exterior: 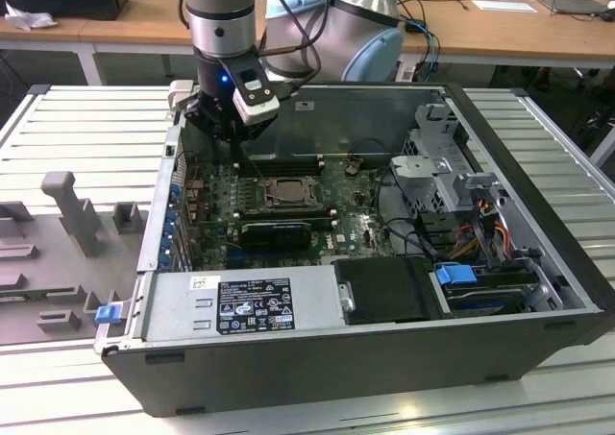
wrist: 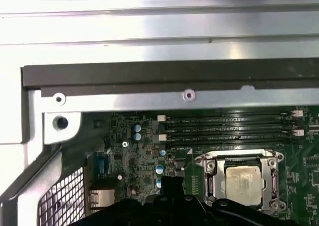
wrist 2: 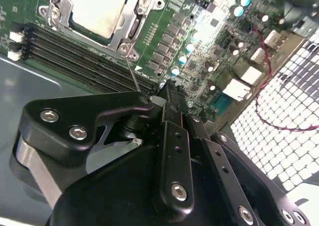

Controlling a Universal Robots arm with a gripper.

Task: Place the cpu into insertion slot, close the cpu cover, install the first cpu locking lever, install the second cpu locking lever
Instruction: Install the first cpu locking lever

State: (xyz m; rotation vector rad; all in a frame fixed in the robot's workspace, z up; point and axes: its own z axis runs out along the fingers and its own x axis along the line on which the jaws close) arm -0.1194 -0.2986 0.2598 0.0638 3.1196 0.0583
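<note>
Arm: grey tubular arm (exterior: 223,17) with pale blue joint caps, comes down nearly upright in the exterior view, toward that view's left.
Wrist: a small blue light glows on its black lower section; a pale camera block (exterior: 256,97) sits on the side.
Gripper: black gripper (exterior: 233,137) points straight down.
Fingers: in the second wrist view the black fingers (wrist 2: 172,131) lie pressed together at the tip, no gap between them.

Pale slatted metal table (exterior: 538,128); open computer case (exterior: 317,368), grey moulded fixture (exterior: 58,253) on it
</note>
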